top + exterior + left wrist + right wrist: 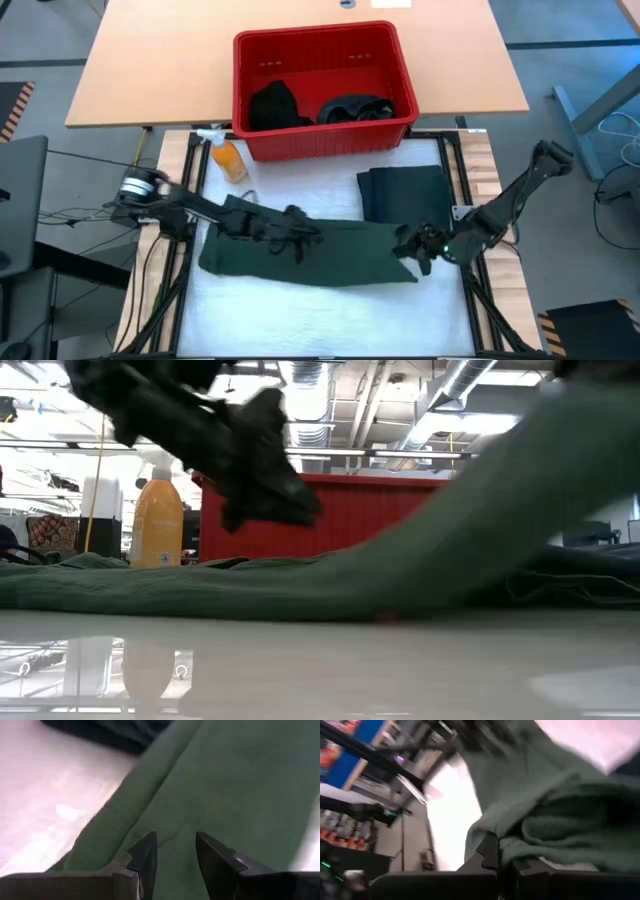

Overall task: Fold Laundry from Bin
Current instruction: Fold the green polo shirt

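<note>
A dark olive-green garment (300, 255) of the laundry lies spread across the white table, its left and middle parts flat on it. Its right end (560, 460) rises off the table to my right gripper (413, 250), which is shut on it. My left gripper (297, 236) hangs open just above the garment's middle (210, 785), its fingers apart and clear of the cloth in the low view. A folded black cloth (405, 190) lies behind the right end. The red bin (322, 90) stands at the far edge with dark garments (272, 104) inside. My right gripper (502, 855) pinches the green garment's right end between its two fingers, on a bunched fold (540, 832) of what looks like several layers. That end is lifted off the table. The cloth slopes down from the fingers to the part that still lies flat.
An orange bottle (228, 158) stands near the bin's left front corner, close to the garment's far left. Black frame rails (455, 165) run along both sides of the white mat. Bare white surface (300, 320) lies in front of the garment.
</note>
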Action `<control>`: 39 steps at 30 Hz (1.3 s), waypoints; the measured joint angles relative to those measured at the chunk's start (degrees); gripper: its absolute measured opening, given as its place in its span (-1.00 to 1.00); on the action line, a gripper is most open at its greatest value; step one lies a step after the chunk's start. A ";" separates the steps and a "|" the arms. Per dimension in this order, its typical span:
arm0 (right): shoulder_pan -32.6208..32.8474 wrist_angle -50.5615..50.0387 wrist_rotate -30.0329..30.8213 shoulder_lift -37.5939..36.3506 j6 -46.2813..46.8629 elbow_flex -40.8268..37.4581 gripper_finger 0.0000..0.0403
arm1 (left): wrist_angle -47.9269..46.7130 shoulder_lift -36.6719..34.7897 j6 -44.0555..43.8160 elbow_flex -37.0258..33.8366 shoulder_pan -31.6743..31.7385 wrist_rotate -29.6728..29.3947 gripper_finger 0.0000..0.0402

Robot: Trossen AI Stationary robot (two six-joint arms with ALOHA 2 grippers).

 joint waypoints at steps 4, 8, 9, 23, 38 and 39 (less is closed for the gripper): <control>-2.11 -0.98 -2.39 -1.46 -8.88 6.47 -0.91 | -6.39 9.73 1.12 9.93 1.47 5.24 -0.39; -3.63 -6.71 -4.55 -2.09 -15.01 14.74 -0.91 | -9.59 15.60 4.54 19.05 2.22 10.05 -0.39; -3.87 -8.07 -4.68 -2.08 -16.43 16.90 -0.91 | -9.51 16.79 6.00 21.21 2.28 11.24 -0.39; -11.57 -11.98 -11.68 7.34 -26.14 30.30 -0.91 | -41.68 5.22 21.38 30.51 4.67 6.61 -0.39; -33.39 18.70 -38.09 39.77 -30.36 30.37 -0.91 | -69.33 -29.83 18.32 30.47 3.00 -14.99 -0.39; -34.65 20.26 -39.59 42.24 -30.03 30.85 -0.91 | -70.02 -31.17 18.28 30.47 3.00 -15.38 -0.39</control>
